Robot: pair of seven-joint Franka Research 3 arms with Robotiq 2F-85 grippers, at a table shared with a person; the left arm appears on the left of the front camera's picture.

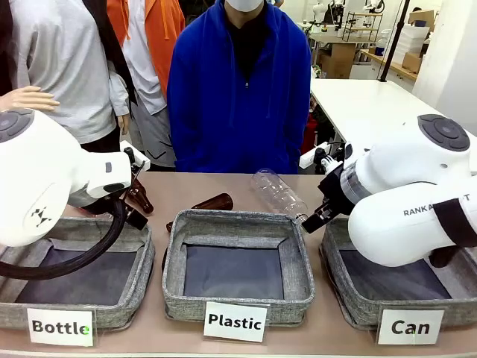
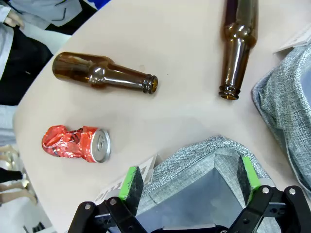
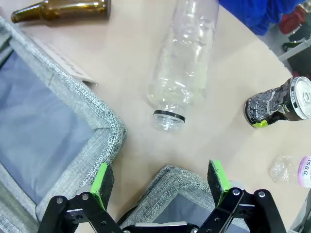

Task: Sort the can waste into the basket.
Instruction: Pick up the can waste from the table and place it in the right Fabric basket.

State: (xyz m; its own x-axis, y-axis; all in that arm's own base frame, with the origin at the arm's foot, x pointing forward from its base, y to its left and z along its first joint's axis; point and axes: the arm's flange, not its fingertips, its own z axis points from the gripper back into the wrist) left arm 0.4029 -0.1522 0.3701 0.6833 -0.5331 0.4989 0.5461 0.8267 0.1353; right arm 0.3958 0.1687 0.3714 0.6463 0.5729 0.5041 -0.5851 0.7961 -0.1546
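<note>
Cans lie unsorted: black can point(image 3: 277, 104) near the Can basket point(image 1: 358, 309), red can point(image 2: 77, 144) well apart from it. My left gripper point(image 2: 189, 182) and right gripper point(image 3: 160, 180) gape wide, empty, ready to pick.

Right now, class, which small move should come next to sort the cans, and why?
Probably the right gripper should reach toward the dented black can: its jaws stand open and empty, that can lies nearby, and the Can basket sits beside it.

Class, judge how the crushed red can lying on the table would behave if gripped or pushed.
The red can is crumpled, so probably light and easily squashed further. Its creased sides likely stop it rolling; a push would probably slide it.
</note>
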